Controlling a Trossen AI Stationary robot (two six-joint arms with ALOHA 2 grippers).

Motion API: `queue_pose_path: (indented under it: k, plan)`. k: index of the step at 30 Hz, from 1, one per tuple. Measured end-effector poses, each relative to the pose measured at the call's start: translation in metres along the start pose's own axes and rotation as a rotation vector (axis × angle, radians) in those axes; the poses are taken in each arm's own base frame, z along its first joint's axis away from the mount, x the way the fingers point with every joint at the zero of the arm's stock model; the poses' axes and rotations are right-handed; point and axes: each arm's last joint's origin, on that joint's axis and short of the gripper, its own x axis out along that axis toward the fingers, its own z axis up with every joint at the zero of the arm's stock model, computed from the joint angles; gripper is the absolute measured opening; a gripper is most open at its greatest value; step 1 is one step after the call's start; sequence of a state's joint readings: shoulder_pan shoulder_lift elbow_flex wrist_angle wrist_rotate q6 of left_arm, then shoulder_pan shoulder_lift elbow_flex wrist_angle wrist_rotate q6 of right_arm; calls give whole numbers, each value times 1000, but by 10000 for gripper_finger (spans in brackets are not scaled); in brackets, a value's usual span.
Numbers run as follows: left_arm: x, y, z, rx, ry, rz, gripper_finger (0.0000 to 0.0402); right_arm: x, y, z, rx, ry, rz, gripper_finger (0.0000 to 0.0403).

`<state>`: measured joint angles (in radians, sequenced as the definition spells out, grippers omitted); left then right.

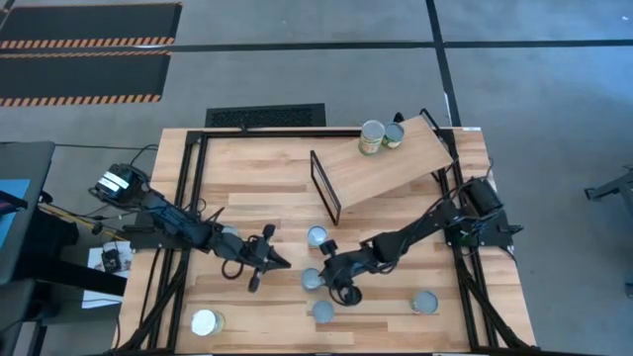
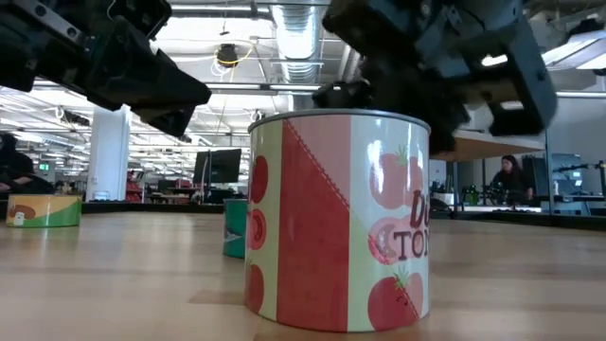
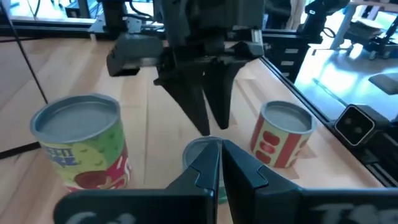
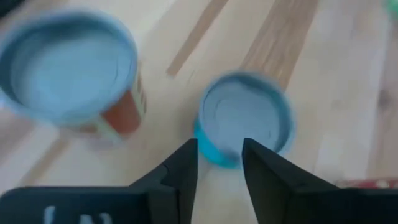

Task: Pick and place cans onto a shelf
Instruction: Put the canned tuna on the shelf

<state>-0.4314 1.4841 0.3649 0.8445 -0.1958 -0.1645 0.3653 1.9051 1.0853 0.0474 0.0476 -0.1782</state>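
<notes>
Glossy round tomato tin [image 2: 339, 223] foremost; right pincer [image 1: 330, 269] above teal tin [image 4: 244, 121].

two cans [image 1: 381, 136] stand side by side on the raised far end of the shelf [image 1: 396, 166]. in front of the shelf's lower end, three cans [image 1: 316, 236] are scattered mid-table, between the two arms, and one stands apart at the near right. another can [image 1: 205, 322] sits alone at the near left corner of the table [image 1: 257, 168].

Colours on the light-wood planked counter [image 1: 257, 178]

Nearest can [image 2: 339, 220]: cream with red tomatoes and red stripe. Another can [image 3: 84, 142]: green-yellow label, silvery top. Small can [image 4: 244, 120]: teal side, bluish-grey top. Shelf [image 1: 391, 168]: pale wood, black frame.
</notes>
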Motion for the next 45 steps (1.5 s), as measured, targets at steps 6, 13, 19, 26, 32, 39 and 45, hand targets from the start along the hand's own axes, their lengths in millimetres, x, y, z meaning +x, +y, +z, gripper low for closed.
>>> queue_pose_path:
  k: [6,13,19,26,32,39,45]
  plan:
    - [0,1,-2,20,19,4,6,0,-3,1,-53,0,3,157]
    - [0,2,-2,32,23,7,6,0,-7,2,-90,-14,12,138]
    - [0,2,-2,33,24,9,6,1,-12,1,-91,-29,29,139]
    - [0,2,-3,34,34,11,6,12,-10,-5,-103,-26,46,167]
    - [0,2,-4,36,43,13,6,12,-10,-6,-114,-15,45,172]
    - [0,2,-4,36,44,14,6,13,-15,-7,-85,-13,36,126]
    - [0,2,-4,36,44,15,6,12,-13,-8,-41,8,43,69]
